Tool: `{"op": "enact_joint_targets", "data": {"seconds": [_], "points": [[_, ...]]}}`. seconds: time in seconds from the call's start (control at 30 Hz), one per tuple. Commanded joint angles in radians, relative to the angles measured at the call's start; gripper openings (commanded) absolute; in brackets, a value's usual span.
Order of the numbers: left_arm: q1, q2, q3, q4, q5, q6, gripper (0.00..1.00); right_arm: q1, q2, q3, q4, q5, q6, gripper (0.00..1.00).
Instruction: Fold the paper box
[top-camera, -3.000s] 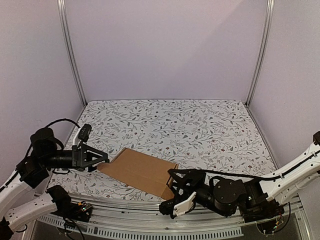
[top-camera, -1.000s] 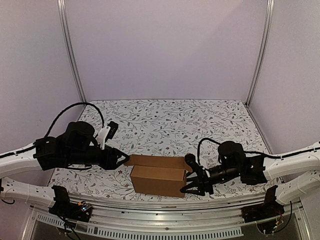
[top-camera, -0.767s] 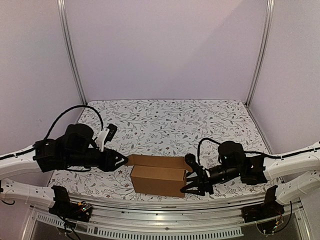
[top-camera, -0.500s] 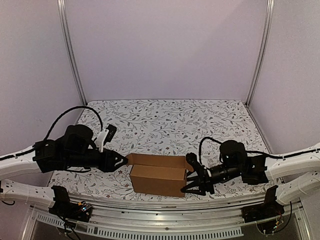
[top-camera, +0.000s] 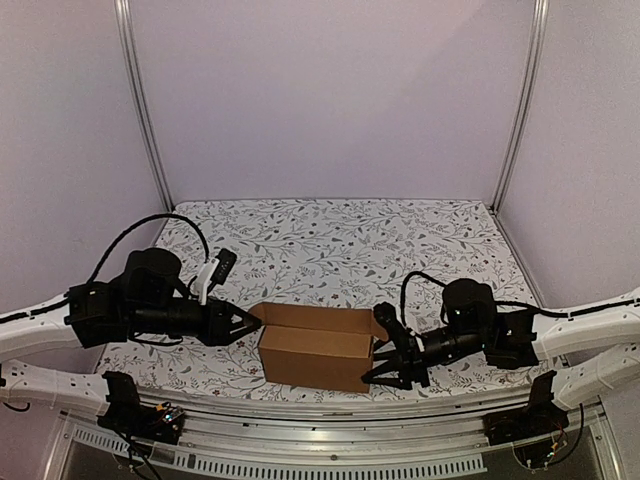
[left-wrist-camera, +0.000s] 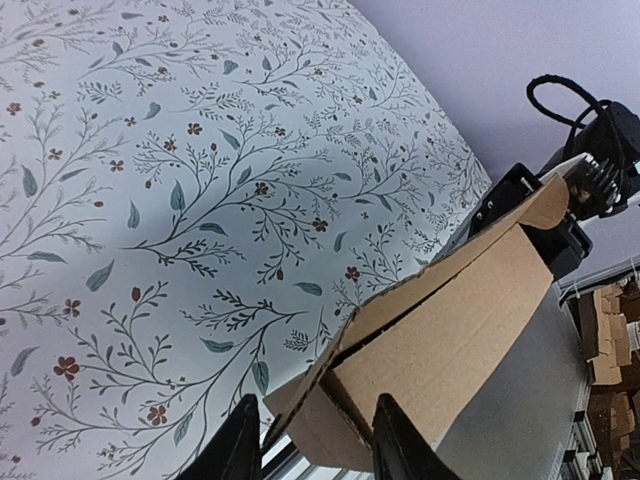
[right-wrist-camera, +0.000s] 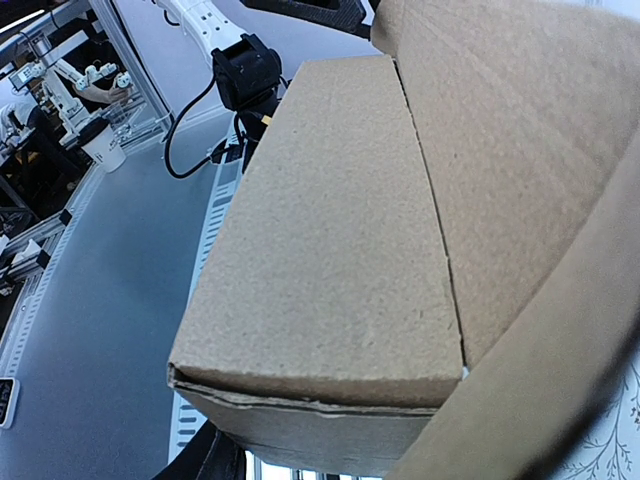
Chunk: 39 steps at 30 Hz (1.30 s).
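Note:
The paper box (top-camera: 315, 362) is a long brown cardboard box held up in the air near the table's front edge, with a long flap (top-camera: 312, 318) up along its far side. My left gripper (top-camera: 245, 322) is at its left end. In the left wrist view the box's end (left-wrist-camera: 440, 330) fills the gap between the two fingers (left-wrist-camera: 243, 440), which touch the cardboard. My right gripper (top-camera: 386, 350) clamps the right end. The right wrist view is filled by the box (right-wrist-camera: 330, 240), with only one finger (right-wrist-camera: 213, 457) showing at the bottom.
The table wears a floral cloth (top-camera: 400, 250). A metal rail (top-camera: 330, 420) runs along the front edge just below the box. Frame posts (top-camera: 140, 110) and lilac walls close in the back and sides. Cables loop off both wrists.
Three seconds ago the box was held with its broad face showing; it is turned now. In the last second my left gripper's jaws narrowed on the left end and the box tipped slightly.

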Motion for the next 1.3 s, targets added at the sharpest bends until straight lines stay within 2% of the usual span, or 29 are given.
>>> {"op": "enact_joint_targets", "data": {"seconds": [0.0,0.7,1.27], "points": [[-0.013,-0.016,-0.013,0.031,0.029,-0.005,0.35,-0.004,-0.015,-0.011,0.020,0.012,0.012,0.33],[-0.013,0.002,0.008,0.085,0.083,-0.030,0.24,0.059,0.000,0.013,-0.050,0.156,-0.051,0.31],[-0.013,0.027,-0.035,0.108,0.075,-0.048,0.19,0.074,-0.019,0.011,-0.052,0.185,-0.061,0.30]]}}
